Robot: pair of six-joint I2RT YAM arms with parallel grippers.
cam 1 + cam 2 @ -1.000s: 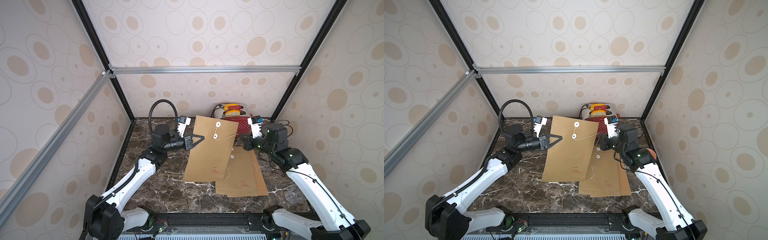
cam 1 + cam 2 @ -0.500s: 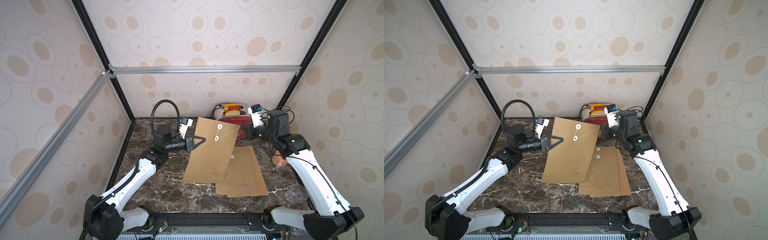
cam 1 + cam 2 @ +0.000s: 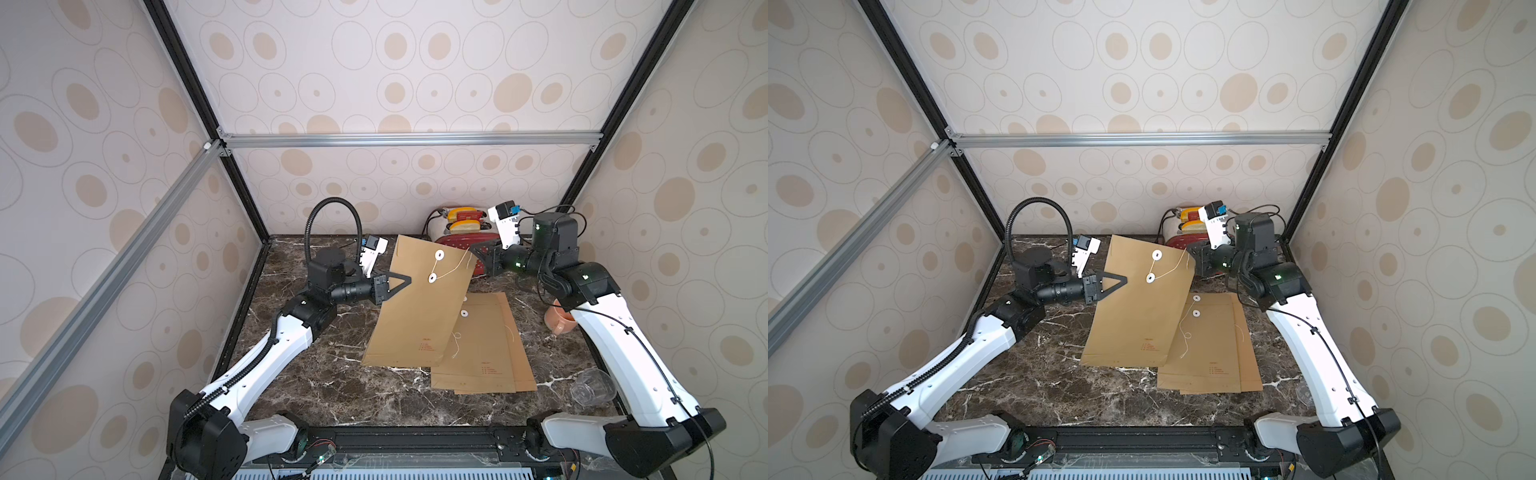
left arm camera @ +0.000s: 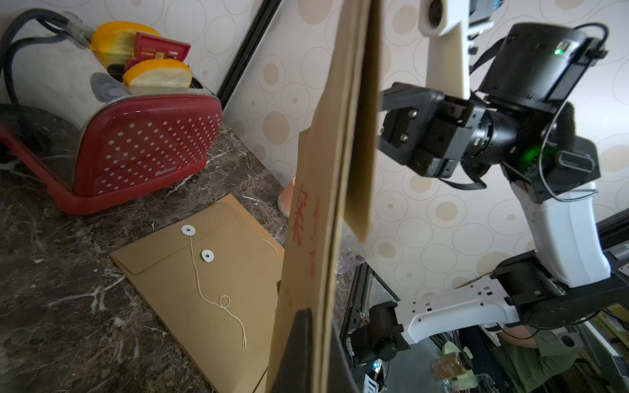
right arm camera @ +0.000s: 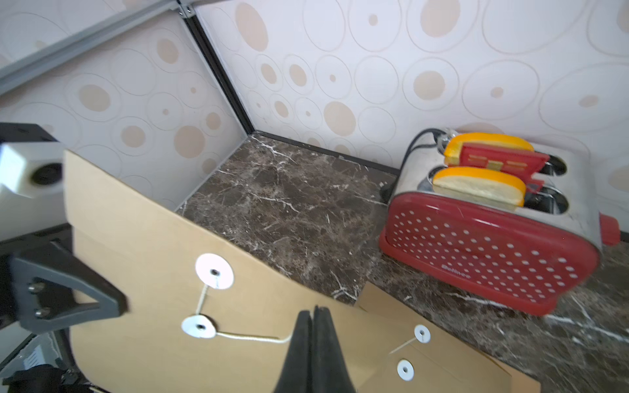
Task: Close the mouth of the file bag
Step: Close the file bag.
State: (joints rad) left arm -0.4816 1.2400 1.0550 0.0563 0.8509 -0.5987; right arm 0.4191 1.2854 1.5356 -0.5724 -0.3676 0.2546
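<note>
String [image 3: 453, 267] hanging slack from the lifted file bag [image 3: 419, 316]
In both top views the right gripper [image 3: 473, 252] has risen to the bag's top corner, the string now slack, while the left gripper [image 3: 405, 280] stays clamped on the bag's edge, tilted above the bench [image 3: 316, 374]. Left wrist: the bag runs edge-on from its fingers [image 4: 299, 350]. Right wrist: shut fingers pinch the string off the lower disc [image 5: 198, 327], ready for winding.

Bright, even light; we find only faint shadows.
Both top views look sharp to us throughout. In the left wrist view the near file bag [image 4: 323, 204] blurs and the steel of the toaster [image 4: 136, 139] carries soft glare; in the right wrist view the left hand [image 5: 115, 304] smears at the frame edge.
</note>
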